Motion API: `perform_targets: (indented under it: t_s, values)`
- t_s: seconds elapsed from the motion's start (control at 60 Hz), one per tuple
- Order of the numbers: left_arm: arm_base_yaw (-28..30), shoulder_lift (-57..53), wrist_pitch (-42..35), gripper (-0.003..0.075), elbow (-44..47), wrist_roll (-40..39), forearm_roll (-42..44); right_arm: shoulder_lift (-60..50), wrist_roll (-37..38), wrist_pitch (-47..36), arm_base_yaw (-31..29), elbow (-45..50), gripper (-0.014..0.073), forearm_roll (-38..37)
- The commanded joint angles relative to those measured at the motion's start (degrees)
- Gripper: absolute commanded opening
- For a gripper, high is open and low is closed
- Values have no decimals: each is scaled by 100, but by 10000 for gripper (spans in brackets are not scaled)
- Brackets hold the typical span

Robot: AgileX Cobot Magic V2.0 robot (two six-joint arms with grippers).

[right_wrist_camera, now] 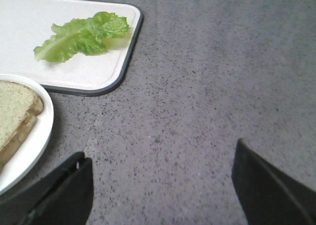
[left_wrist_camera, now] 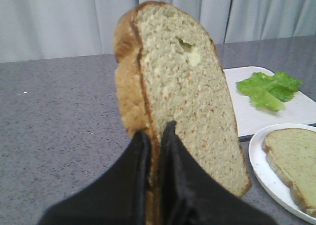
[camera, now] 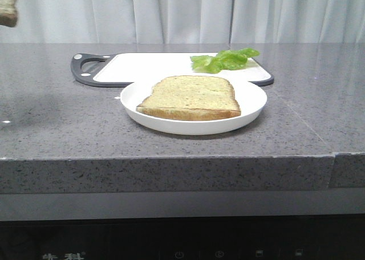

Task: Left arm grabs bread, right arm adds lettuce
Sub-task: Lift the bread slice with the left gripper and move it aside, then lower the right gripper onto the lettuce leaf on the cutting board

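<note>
My left gripper is shut on the lower edge of the bread, a thick toast slice with a small dent near its top, held upright in the air. In the front view only a corner of this bread shows at the top left; the arm is out of frame. The lettuce lies on the right end of the white cutting board; it also shows in the left wrist view and the right wrist view. My right gripper is open and empty over bare counter, beside the board and plate.
A thinner bread slice lies on a white plate in front of the cutting board. The board has a dark handle at its left end. The grey counter's front edge runs close to the plate. Curtains hang behind.
</note>
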Motion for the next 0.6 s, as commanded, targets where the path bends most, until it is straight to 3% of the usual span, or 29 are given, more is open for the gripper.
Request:
perform_targets:
  t_s: [0.0, 0.3, 0.583]
  values:
    - [131, -235, -434, -21, -86, -15, 40, 613, -191, -578, 136, -570, 591, -40]
    - [242, -353, -129, -20, -49, -15, 40, 2899, -838, -642, 680, -2385, 589, -46]
    - [242, -353, -152, -21, -49, -15, 40, 4749, -1060, 64, 788, -4328, 587, -46]
